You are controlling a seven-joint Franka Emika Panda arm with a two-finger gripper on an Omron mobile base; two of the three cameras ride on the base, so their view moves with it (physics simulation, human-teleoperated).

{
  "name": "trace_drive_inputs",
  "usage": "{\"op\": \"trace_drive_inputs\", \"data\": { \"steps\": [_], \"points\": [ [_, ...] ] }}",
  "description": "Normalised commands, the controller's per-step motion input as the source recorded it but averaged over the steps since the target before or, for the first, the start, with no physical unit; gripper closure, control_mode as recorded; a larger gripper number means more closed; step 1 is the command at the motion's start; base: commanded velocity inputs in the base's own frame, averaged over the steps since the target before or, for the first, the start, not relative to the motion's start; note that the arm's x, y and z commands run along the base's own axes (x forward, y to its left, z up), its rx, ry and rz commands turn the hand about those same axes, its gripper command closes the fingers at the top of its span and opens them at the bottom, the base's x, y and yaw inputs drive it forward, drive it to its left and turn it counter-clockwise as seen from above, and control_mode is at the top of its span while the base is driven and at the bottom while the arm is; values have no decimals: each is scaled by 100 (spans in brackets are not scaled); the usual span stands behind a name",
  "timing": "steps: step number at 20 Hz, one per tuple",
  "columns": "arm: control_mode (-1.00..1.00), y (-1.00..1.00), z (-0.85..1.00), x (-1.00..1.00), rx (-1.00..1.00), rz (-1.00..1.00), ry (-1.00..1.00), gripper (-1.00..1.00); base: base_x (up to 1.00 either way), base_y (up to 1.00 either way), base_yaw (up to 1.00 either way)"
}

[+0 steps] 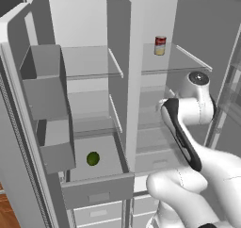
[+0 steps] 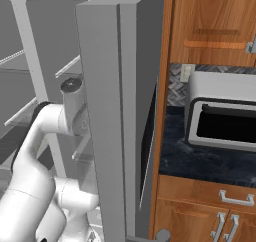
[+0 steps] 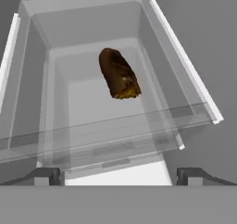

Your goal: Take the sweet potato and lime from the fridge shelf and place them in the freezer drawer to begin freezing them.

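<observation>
In the hand view the sweet potato [image 3: 119,74], a dark reddish-brown oblong with an orange end, lies on a clear glass shelf [image 3: 139,126] inside the fridge. My gripper [image 3: 119,177] hangs open above and short of it. Its two fingertips [image 3: 46,176] stand wide apart with nothing between them. In the left base view the lime [image 1: 92,158], a small dark green ball, rests in the pulled-out freezer drawer [image 1: 97,190] at the lower left. My arm reaches into the fridge's right compartment.
A red-and-white can [image 1: 160,45] stands on the upper right shelf. The left door's grey bins [image 1: 44,81] jut out beside the drawer. Pale drawers [image 1: 99,214] sit below it. The right fridge door [image 2: 120,111] stands close to my arm, with wooden cabinets [image 2: 215,21] beyond.
</observation>
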Motion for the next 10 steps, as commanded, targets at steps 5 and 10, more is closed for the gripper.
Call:
{"op": "trace_drive_inputs", "data": {
  "steps": [5, 10],
  "points": [
    [-100, -12, -25, 72, -4, 0, 3, -100, 0, 0, 0],
    [-100, -15, -47, 69, -6, 0, 4, -100, 0, 0, 0]
  ]
}}
